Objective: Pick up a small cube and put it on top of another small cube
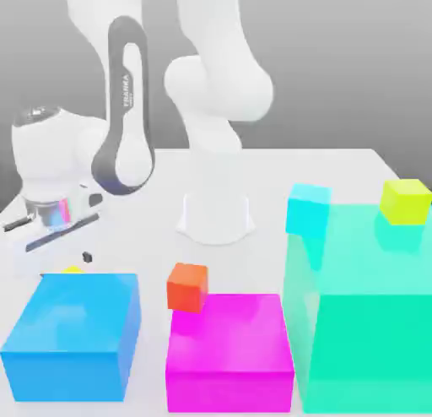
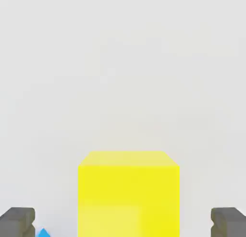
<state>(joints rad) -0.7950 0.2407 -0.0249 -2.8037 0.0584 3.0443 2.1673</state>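
White Franka arm bends down over the pale tabletop at the exterior view's left, its hand low behind a large blue block, where a sliver of yellow, possibly a small cube, shows at the block's far edge. A small orange-red cube sits at the back of a large magenta block. On the tall translucent teal block rest a small cyan cube and a small yellow-green cube, well apart.

The work surface is a flat white table with a matte finish. Its far edge runs straight across the exterior view. Behind it stands a plain grey backdrop, lighter toward the top. Lighting is soft and even. Shadows on the tabletop are faint and diffuse.
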